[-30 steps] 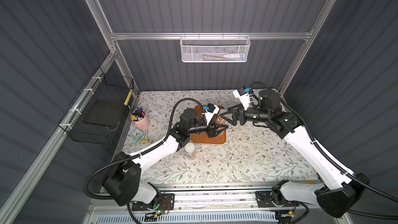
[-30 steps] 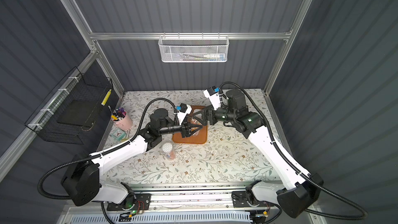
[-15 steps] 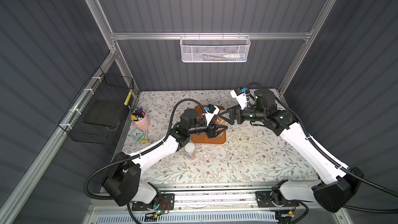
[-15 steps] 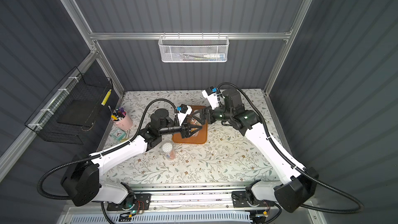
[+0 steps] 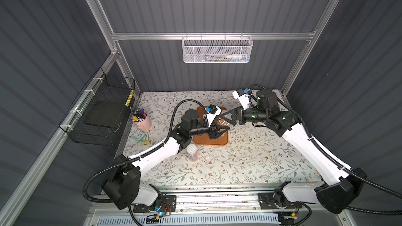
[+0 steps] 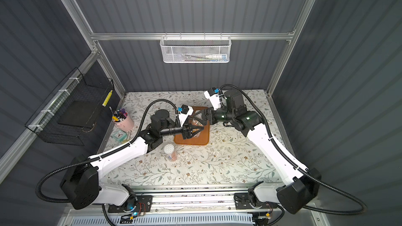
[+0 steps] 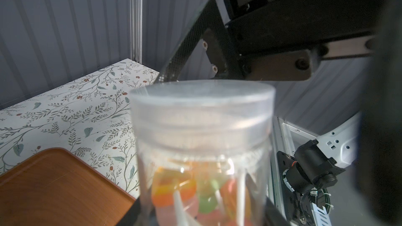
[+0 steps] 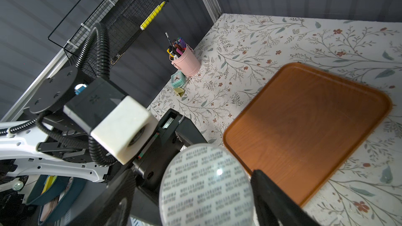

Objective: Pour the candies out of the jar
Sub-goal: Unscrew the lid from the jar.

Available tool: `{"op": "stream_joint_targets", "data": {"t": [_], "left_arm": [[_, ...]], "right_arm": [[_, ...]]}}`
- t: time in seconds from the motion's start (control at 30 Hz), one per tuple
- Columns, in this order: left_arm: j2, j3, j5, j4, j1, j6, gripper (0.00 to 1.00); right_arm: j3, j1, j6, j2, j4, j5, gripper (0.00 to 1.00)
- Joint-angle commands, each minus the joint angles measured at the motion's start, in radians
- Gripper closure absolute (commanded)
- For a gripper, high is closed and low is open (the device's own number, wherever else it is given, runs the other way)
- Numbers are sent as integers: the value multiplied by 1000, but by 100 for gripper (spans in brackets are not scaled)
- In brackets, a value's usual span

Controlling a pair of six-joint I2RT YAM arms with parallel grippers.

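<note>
A clear plastic jar [image 7: 202, 140] with its clear lid [image 7: 202, 96] on is held above the brown tray [image 5: 215, 141], and my left gripper [image 5: 225, 129] is shut on its body. The candies [image 7: 174, 190] show inside as orange, pink and green heads on white sticks. My right gripper [image 8: 204, 192] straddles the lid, whose printed top [image 8: 206, 183] faces the right wrist camera. One of its fingers [image 8: 274, 198] lies against the lid's rim. The other finger [image 8: 113, 196] stands off it with a gap. In both top views the two grippers meet over the tray's back half.
A second jar [image 5: 191, 152] with a white lid stands on the floral table just in front of the tray. A pink cup of pens [image 5: 142, 120], a teal clock [image 5: 138, 135] and a yellow clip sit at the left edge. A black wire basket [image 5: 97, 114] hangs on the left wall.
My right arm has sunk a little at the jar, and its jaws have come in round the lid. The left arm and the jar have stayed where they were.
</note>
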Motion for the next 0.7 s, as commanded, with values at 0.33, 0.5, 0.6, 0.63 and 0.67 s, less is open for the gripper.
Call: {"op": "stream_joint_targets", "data": {"t": [0.33, 0.5, 0.6, 0.63, 0.67], "left_arm": [[-40, 4, -4, 58, -3, 23, 100], [-41, 4, -5, 58, -2, 23, 100], [-36, 4, -2, 58, -3, 21, 100], [-34, 4, 0, 58, -3, 20, 100], [-33, 5, 3, 58, -3, 18, 100]], "right_arm": [[-1, 0, 36, 16, 28, -34, 36], [0, 0, 34, 16, 25, -35, 37], [2, -1, 27, 8, 30, -22, 40], [4, -3, 20, 4, 30, -16, 41], [7, -3, 10, -1, 29, -9, 41]]}}
